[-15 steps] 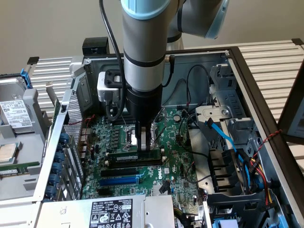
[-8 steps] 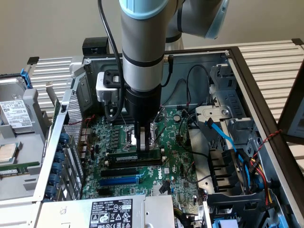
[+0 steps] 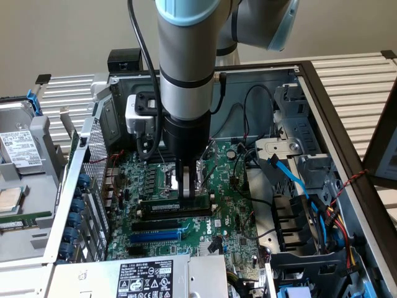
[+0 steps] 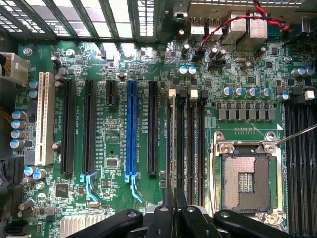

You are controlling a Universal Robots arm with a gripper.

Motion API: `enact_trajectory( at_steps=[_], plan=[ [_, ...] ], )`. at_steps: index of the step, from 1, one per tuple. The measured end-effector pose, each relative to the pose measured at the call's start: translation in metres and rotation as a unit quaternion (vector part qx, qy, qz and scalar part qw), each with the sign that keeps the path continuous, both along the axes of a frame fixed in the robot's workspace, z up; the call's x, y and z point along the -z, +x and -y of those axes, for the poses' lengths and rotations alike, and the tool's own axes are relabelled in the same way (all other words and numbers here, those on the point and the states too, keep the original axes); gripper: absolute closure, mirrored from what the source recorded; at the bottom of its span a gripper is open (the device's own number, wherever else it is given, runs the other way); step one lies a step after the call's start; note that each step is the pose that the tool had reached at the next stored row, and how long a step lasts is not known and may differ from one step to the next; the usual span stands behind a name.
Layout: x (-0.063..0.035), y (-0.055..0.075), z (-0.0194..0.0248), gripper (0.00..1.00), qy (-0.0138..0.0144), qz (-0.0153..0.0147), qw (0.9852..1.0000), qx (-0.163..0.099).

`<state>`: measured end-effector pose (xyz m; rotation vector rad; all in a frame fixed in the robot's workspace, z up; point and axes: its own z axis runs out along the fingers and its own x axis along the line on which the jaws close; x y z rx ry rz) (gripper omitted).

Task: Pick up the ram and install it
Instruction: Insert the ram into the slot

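Jaws clamped together on a long, thin green ram stick (image 3: 162, 205), held edge-down at a black slot near the middle of a large green motherboard (image 3: 239, 217) inside an open metal computer case (image 3: 322, 105). At the near edge, a white label (image 3: 146, 277) on a silver box carries print too small to read.

Wrist view: the jaws line up with a row of long black memory slots (image 4: 190, 144), beside an empty silver processor socket (image 4: 246, 181). If the stick sits skewed or off its slot, pressing would likely leave one end unseated or strain the board.
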<state>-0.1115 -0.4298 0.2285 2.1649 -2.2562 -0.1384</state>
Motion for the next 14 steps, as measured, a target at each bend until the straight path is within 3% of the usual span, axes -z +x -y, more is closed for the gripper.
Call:
enact_trajectory(
  at_steps=[14],
  plan=[
    [0.0029,0.0001,0.0001,0.88,-0.0009,0.0017,1.0000,0.000]
  ],
)
